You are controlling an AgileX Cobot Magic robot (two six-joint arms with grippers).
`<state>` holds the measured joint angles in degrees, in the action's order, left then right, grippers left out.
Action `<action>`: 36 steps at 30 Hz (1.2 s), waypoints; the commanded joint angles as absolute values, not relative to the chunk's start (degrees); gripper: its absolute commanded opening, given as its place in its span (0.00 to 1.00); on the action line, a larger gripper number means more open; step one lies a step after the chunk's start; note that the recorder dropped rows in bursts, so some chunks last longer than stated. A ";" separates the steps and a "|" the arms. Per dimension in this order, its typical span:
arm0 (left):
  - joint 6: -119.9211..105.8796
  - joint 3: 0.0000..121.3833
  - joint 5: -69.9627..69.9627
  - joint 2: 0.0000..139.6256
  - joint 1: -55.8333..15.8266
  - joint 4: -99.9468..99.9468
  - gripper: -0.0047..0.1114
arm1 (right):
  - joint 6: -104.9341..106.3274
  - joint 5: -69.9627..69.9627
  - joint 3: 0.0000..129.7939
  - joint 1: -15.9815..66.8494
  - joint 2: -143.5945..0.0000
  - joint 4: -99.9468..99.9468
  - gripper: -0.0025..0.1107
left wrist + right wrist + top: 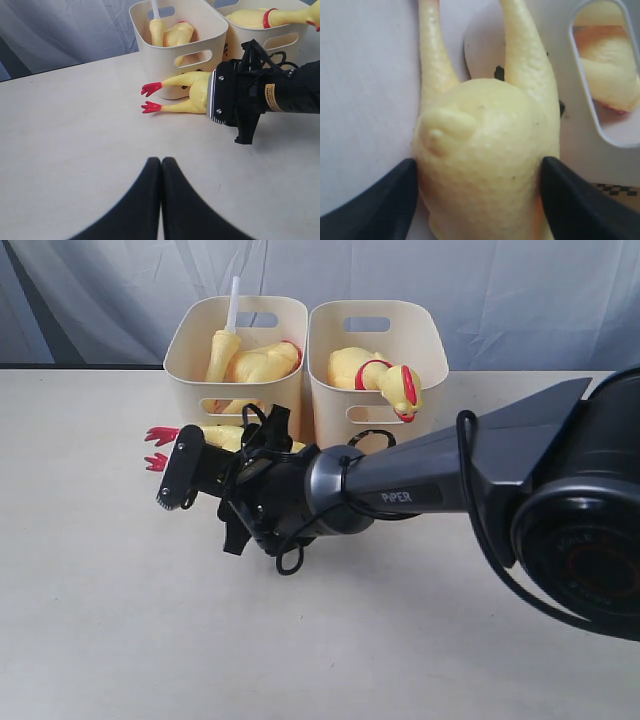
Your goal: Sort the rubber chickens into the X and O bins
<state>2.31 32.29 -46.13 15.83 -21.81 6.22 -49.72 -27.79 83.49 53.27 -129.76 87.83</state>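
Pale table (100, 620); backdrop (520, 290), apparently cloth.

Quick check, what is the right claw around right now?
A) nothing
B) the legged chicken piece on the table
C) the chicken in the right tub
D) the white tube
B: the right wrist view shows the right claw with a finger against each flank of the legged chicken piece, which lies on the table.

The chicken (485, 165) between the jaws is soft yellow rubber, finely pebbled and matt. The jaws look like smooth black plastic. The bins (190, 350) are smooth cream plastic with a faint sheen. The bench (100, 620) is pale and matt. Behind it hangs wrinkled cloth (500, 290).
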 commanded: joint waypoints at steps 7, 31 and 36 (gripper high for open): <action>2.47 32.15 -46.35 15.39 -21.81 5.99 0.04 | -50.15 -27.78 83.76 53.93 -129.52 85.36 0.45; 2.47 32.15 -46.35 15.39 -21.81 5.99 0.04 | -49.51 -31.44 83.76 59.44 -125.08 77.38 0.01; 2.47 32.15 -46.35 15.39 -21.81 5.99 0.04 | -49.51 -31.49 83.76 60.07 -122.21 74.16 0.01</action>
